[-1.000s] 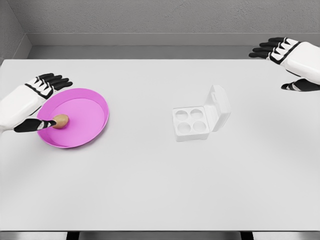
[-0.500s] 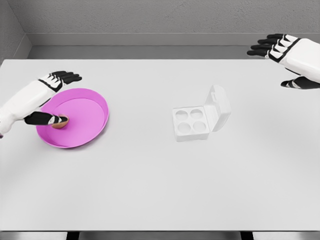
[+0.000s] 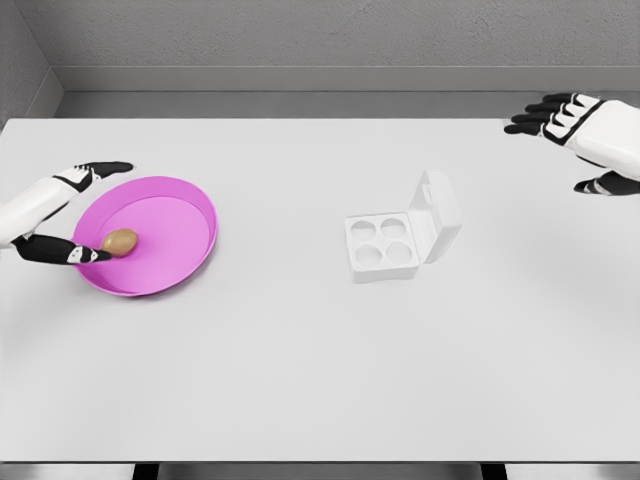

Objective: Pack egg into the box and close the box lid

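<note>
Egg (image 3: 120,241) first: from my seat it reads as a small tan-brown oval lying on its side, sitting inside the pink plate (image 3: 190,205) toward that plate's left edge. My left hand (image 3: 62,215) comes in from the left margin with its dark fingers spread around the plate's rim; the thumb (image 3: 70,253) points in at the egg and its tip looks to be touching or just short of the shell, and I cannot tell which from this angle. The other fingers reach out above the rim, apart from the egg, so I read the hand as released and gripping nothing. Most of that forearm is cut off by the frame edge. The box (image 3: 382,245) stands near the middle of the tabletop (image 3: 300,360), white on white, with four round cups showing, all of them vacant, and its lid (image 3: 438,215) hinged up on the right side, tilted back. The lid's inner face is hard to make out against the pale surface. My right hand (image 3: 580,135) shows at the far right, well apart from the box, fingers relaxed and spread, holding nothing; its wrist runs out of frame.
</note>
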